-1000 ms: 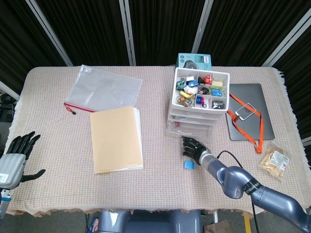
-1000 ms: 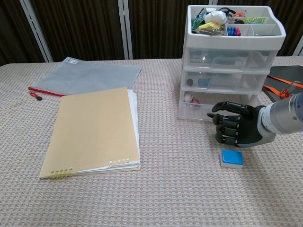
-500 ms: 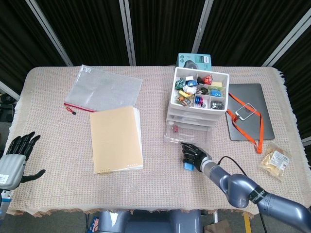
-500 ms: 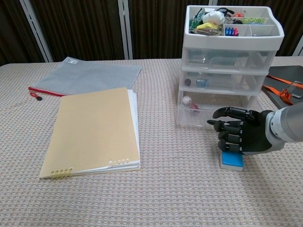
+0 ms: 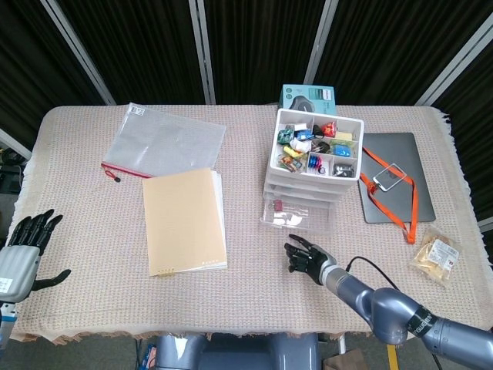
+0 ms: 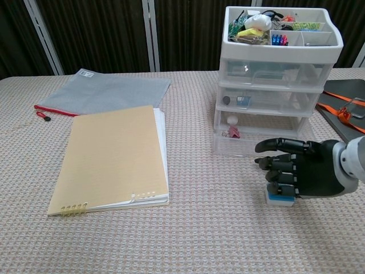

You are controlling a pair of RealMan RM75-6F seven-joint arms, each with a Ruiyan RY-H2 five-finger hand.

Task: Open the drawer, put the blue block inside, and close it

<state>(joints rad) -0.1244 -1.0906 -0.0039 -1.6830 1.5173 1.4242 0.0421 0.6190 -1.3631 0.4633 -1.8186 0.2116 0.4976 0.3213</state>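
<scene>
The white drawer unit (image 5: 316, 166) (image 6: 279, 74) stands right of centre, with an open tray of small items on top. Its clear bottom drawer (image 5: 296, 214) (image 6: 251, 145) is pulled out toward me, with a few small items inside. The blue block (image 6: 279, 198) lies on the cloth just in front of it. Only its lower edge shows in the chest view; the head view hides it. My right hand (image 5: 308, 258) (image 6: 299, 174) lies over the block with fingers loosely bent, clear of the drawer front. My left hand (image 5: 21, 258) hangs open above the table's left edge.
A tan spiral notebook (image 5: 185, 222) (image 6: 114, 157) lies left of the drawers, with a zip pouch (image 5: 163, 140) behind it. A laptop (image 5: 394, 177) with an orange lanyard and a snack packet (image 5: 436, 258) sit to the right. A teal box (image 5: 308, 95) stands behind the unit.
The bottom drawer has slid out toward me. My right hand has drawn back from the drawer front and now covers the blue block. The left hand has not moved.
</scene>
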